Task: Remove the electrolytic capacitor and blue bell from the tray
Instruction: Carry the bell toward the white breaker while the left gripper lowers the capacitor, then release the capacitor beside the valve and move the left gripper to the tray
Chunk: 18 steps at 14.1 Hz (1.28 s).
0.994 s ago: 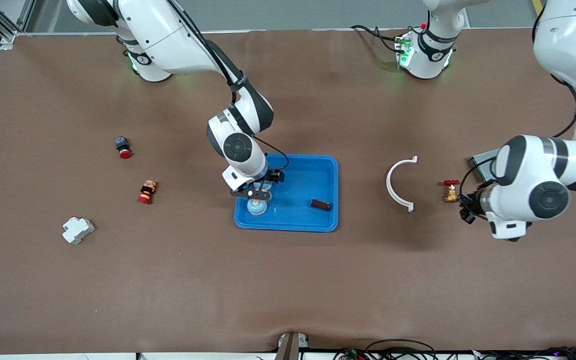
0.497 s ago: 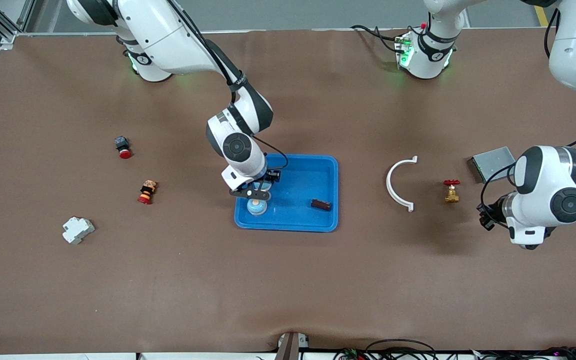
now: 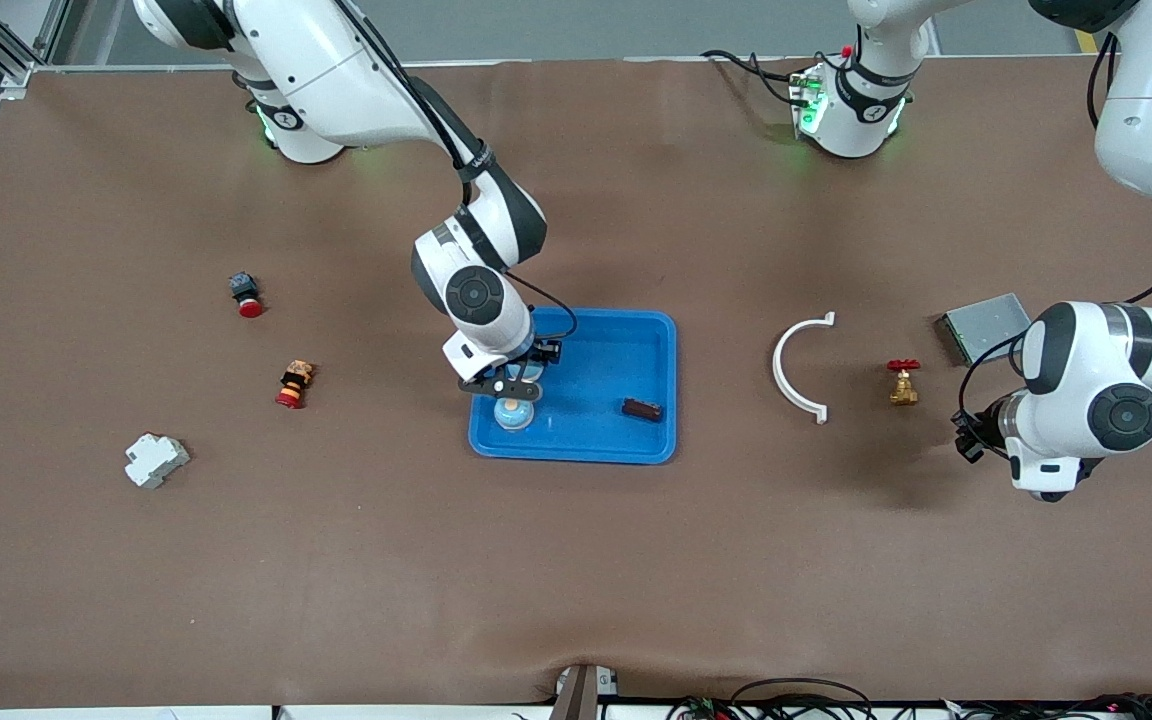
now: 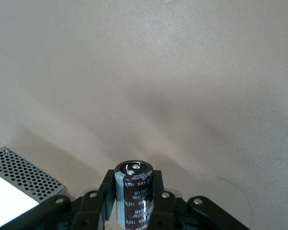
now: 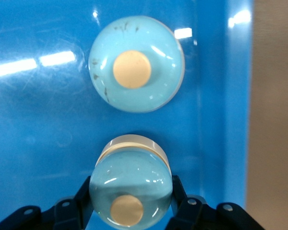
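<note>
Brown matte sheeting covers the table [image 3: 576,560], creased along the edge nearest the front camera. Right arm reaches from its base down over the blue tray [image 3: 656,330], wrist bent and pointing downward; the right gripper [image 3: 514,385] hangs over the tray's corner toward the right arm's end, its fingers [image 5: 178,191] closed against the sides of a bell [image 5: 130,187]. That bell is a glossy pale-blue dome on a cream base ring with a tan round button, its axis along the gripper's. A second bell [image 5: 136,63], same dome shape with dark scuffs, sits on the tray floor beside the held one, button up. The tray is smooth, shiny rectangular plastic with rounded corners; a small dark brown block [image 3: 642,409] lies in it toward the left arm's end. Left arm is folded at the elbow, the left gripper [image 4: 134,203] over bare table toward the left arm's end, clamped on the capacitor [image 4: 133,194]. Capacitor is a brown-sleeved cylinder with silver printing, long axis running across the fingers, terminal end facing the wrist camera's side. A perforated grey metal box [image 3: 984,326] lies flat near this arm.
</note>
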### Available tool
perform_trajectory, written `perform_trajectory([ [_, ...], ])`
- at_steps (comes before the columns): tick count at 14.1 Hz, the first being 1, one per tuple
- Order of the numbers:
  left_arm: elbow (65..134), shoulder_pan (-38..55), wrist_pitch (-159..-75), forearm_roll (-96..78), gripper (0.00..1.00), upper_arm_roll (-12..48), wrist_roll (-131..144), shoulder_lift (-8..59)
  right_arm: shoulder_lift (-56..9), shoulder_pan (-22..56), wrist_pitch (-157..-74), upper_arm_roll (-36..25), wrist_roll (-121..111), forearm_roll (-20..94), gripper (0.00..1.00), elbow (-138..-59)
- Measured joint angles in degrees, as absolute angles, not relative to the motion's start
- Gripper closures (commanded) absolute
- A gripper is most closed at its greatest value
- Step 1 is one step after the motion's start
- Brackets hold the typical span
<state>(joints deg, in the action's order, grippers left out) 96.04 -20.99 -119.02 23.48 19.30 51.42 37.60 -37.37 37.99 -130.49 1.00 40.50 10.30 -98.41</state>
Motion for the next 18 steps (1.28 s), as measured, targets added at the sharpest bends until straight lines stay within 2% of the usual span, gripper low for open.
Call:
perform_trajectory([
  [4,95.98,-20.97,-118.94,24.78,0.0,19.4,51.41,37.58,-27.96,34.5,-117.1,-0.22,38.58,10.27,0.81,-97.17],
  [7,95.28,-20.91,-117.58,24.18,0.0,20.93,52.44,37.13,-21.42,27.92,-108.28,-0.47,28.25,10.04,0.81,-97.22],
  [10,93.11,-20.47,-114.4,18.2,0.0,23.71,54.6,35.65,-18.01,19.89,-102.78,-0.7,13.98,7.87,0.8,-97.39],
  [16,90.17,-20.34,-107.97,6.9,0.0,27.56,60.41,32.78,-18.4,2.7,-101.91,-0.92,-15.66,6.8,0.8,-99.08],
  [18,89.75,-20.23,-107.37,6.82,0.0,30.78,65.86,32.74,-19.86,-1.9,-105.09,-0.91,-23.09,4.1,0.8,-99.67],
])
